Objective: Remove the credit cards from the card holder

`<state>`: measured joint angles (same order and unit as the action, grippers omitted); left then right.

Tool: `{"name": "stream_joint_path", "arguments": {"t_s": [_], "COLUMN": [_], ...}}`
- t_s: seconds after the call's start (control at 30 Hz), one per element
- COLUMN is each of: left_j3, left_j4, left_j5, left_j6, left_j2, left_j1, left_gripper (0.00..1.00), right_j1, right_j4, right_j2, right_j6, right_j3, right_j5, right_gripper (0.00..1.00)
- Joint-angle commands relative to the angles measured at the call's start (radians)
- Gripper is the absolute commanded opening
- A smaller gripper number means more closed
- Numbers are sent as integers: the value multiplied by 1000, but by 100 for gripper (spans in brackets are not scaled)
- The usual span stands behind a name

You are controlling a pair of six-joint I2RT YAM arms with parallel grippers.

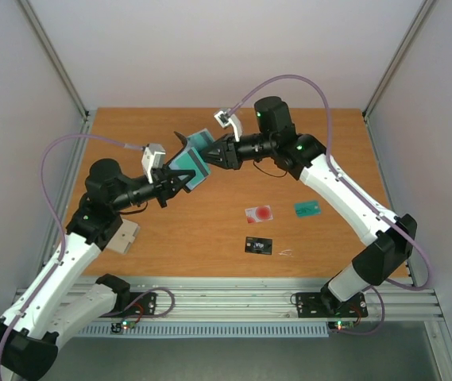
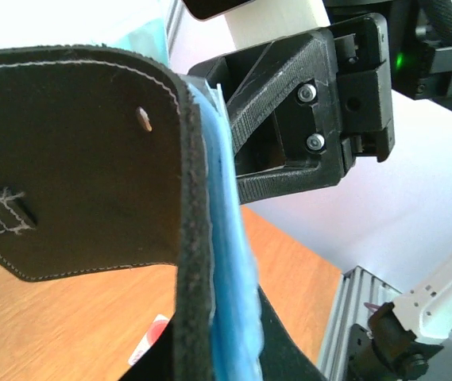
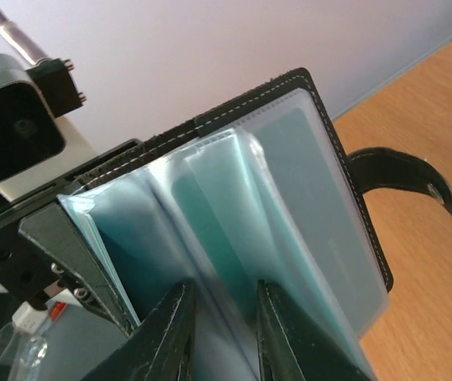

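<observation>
Right gripper (image 3: 224, 337): jaws nearly closed, not yet pinching a clear sleeve leaf (image 3: 229, 198) of the card holder (image 3: 237, 111), held open directly ahead. Whether the teal card (image 3: 202, 230) is caught, I cannot tell. Opposite, the left gripper (image 1: 179, 182) clamps the cover. I should close the right jaws, then draw straight back, slowly.

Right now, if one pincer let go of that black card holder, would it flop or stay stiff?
The card holder would probably flop open: its clear sleeves fan out loosely and curve. The stitched black cover looks firmer, though its strap curls. Likely light, being thin all over.
</observation>
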<state>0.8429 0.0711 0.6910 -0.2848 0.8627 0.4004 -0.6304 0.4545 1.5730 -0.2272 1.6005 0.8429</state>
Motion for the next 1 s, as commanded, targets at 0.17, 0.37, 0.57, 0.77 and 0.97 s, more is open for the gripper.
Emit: {"name": "stream_joint_path", "arguments": {"t_s": [0.17,0.37,0.57,0.77,0.97], "left_j3": [-9,-19,-19,-24,-22], "left_j4": [-168,-189,-184,-198,-202], "left_j5": [84,95,92,97,108], "left_j6": [-17,-22,-17,-22,-20], "left_j2": [-18,-22,-27,-28,-27], "left_j1": [5,5,5,5,5], "left_gripper": [0,0,0,0,0], "right_j1": [16,22,20,-2,-42], "right_j4": [228,292,330,397,437], "right_j2": [-83,-65,-72,-24,18], "right_j6": [-177,-193,-215,-247,-278], "right_j3": [92,149,183,233,273], "right_j5": [134,232,213,99,51], "right_gripper": [24,29,39,37,39]}}
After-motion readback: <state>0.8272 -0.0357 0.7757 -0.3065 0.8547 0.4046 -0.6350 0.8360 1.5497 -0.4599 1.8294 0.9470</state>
